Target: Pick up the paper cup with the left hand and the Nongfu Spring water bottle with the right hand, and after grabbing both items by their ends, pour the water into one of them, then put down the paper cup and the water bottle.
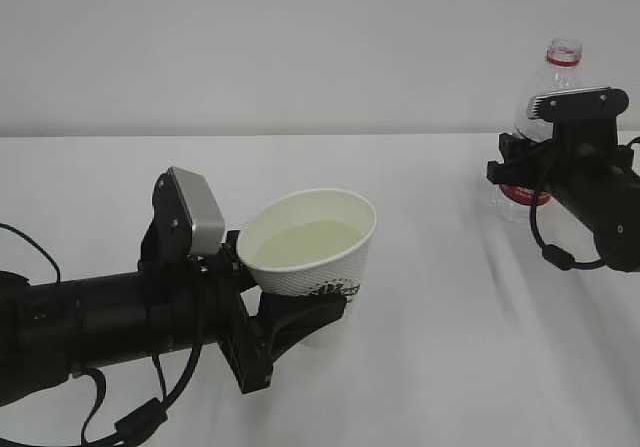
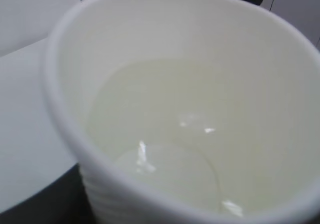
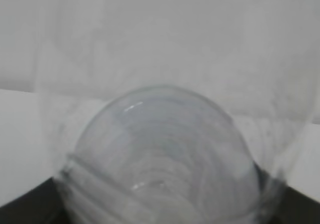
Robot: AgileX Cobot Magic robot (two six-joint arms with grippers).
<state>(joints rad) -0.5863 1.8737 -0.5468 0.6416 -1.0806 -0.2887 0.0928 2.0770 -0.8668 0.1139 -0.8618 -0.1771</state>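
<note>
Apparently pour's done: water [image 2: 165,149] pools in the paper cup [image 1: 318,245], tilted, clamped low between the left hand [image 1: 285,322] fingers. Right hand [image 1: 530,157] grips the upright Nongfu Spring water bottle [image 1: 552,87] mid-body. Remaining: set both down.

Hidden, cropped and blurred parts.

Lower body of the Nongfu Spring water bottle [image 1: 553,87] masked by the right hand [image 1: 520,164] in the exterior view; red label visible only as a sliver, characters unreadable. Far jaw tip of the left hand [image 1: 300,312] tucked behind the paper cup [image 1: 318,247]; logo partly covered, text too small to read. Both arms cut off by the frame edges. Left wrist view filled by the cup, rim cropped at right and bottom, the water [image 2: 155,154] soft-focused. Right wrist view blurred throughout, bottle outline smeared, gripper mostly unseen.
</note>
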